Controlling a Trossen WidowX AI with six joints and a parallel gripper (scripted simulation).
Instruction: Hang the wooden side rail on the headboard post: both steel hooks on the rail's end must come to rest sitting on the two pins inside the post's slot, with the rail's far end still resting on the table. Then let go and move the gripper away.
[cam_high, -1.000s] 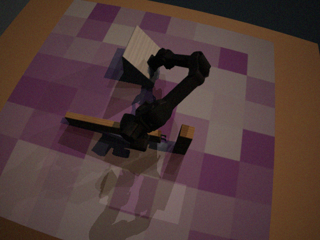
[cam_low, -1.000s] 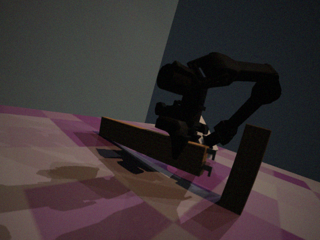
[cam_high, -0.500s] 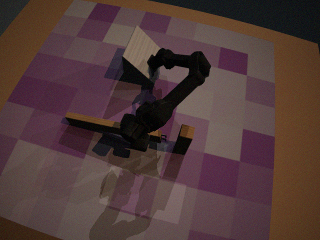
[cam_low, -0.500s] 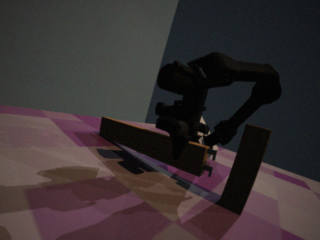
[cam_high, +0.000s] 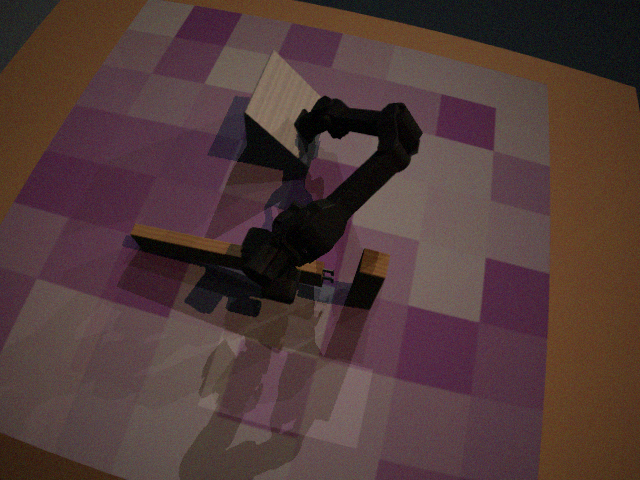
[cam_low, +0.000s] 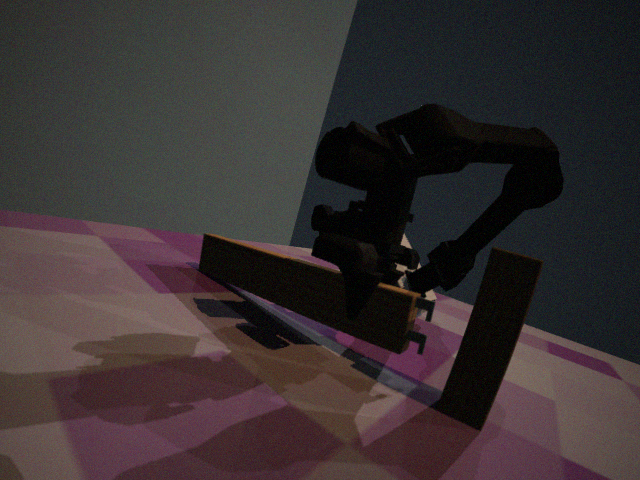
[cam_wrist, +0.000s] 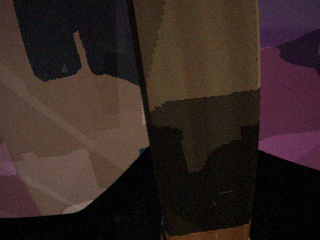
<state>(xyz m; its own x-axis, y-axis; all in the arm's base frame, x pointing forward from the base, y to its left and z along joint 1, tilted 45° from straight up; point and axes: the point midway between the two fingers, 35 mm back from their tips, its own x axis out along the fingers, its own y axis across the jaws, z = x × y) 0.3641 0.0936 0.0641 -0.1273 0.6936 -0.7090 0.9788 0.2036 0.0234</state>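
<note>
The wooden side rail (cam_high: 180, 241) (cam_low: 279, 284) (cam_wrist: 207, 60) slants, its hook end raised above the table and its far end low, at or close to the table. My gripper (cam_low: 360, 302) (cam_wrist: 186, 146) is shut on the rail nearer its hook end. Two dark steel hooks, the upper hook (cam_low: 427, 306) and the lower hook (cam_low: 418, 341), stick out of the raised end, also seen in the top view. The headboard post (cam_high: 368, 281) (cam_low: 493, 335) stands upright to the right, a gap away from the hooks. Its slot and pins are hidden.
A pale slanted board (cam_high: 281, 103) with dark sides stands behind the rail, close to the arm's base. The arm (cam_high: 361, 180) (cam_low: 485, 144) arches over from behind. A pink and white checkered mat (cam_high: 439, 356) covers much of the wooden table (cam_high: 594, 310).
</note>
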